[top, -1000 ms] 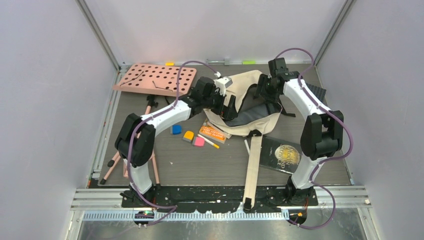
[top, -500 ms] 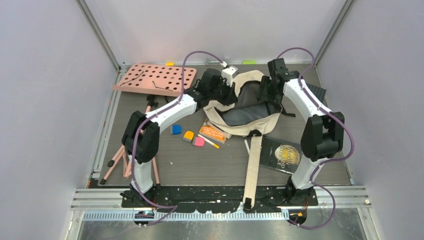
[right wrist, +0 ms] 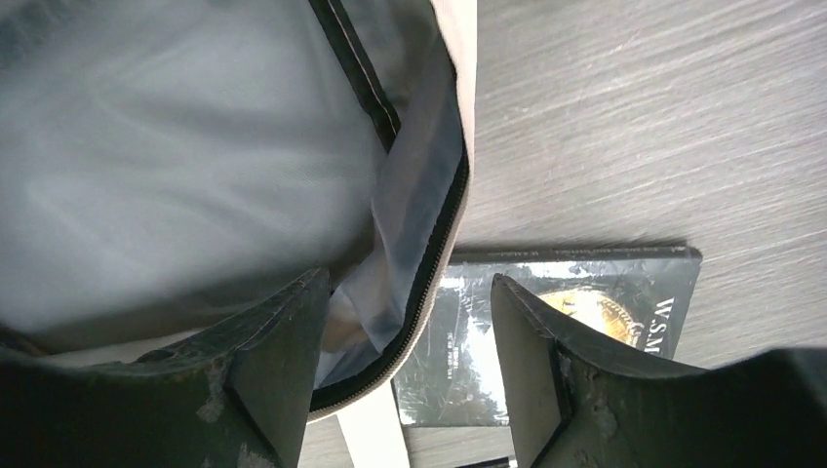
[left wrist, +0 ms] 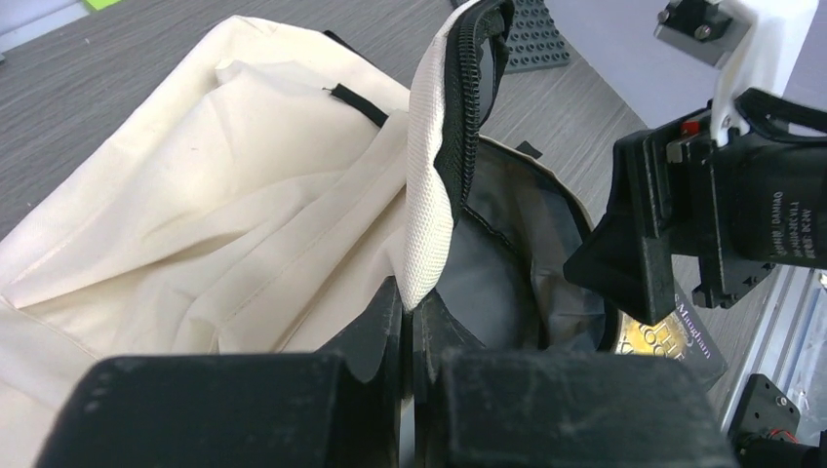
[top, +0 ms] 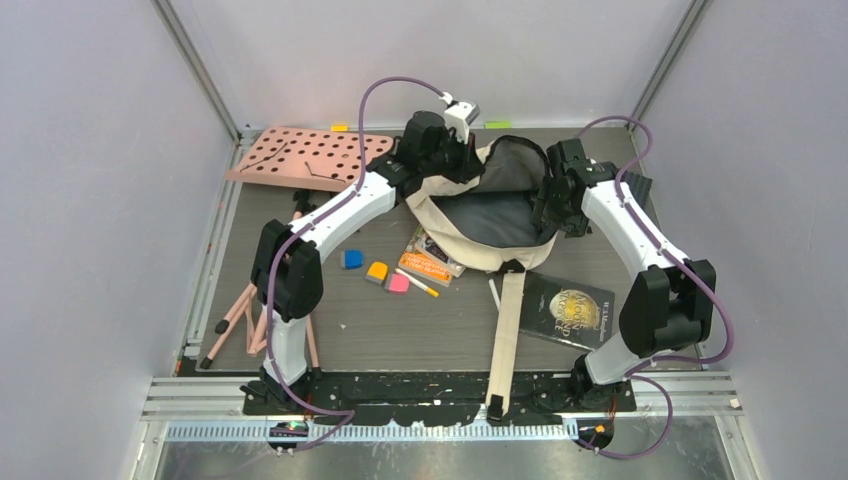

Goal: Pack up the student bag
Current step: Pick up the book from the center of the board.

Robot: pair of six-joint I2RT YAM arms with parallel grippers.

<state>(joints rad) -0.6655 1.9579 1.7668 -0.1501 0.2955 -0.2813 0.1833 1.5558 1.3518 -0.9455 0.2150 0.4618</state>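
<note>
The student bag lies cream and slumped at the table's middle back, its mouth gaping to show grey lining. My left gripper is at the mouth's far left. In the left wrist view it is shut on the cream zipper rim and holds that flap up. My right gripper is at the mouth's right side. In the right wrist view it stands open, with the bag's zipper edge hanging loose between the fingers and touching neither.
A dark book with a gold emblem lies right of the bag's cream strap. An orange book pokes from under the bag. Blue, orange and pink blocks and a pen lie left. A pink perforated board is at back left.
My left gripper went from open to shut on the bag's rim and drew it up and back, widening the mouth. My right arm shifted nearer and rightward along the rim.
</note>
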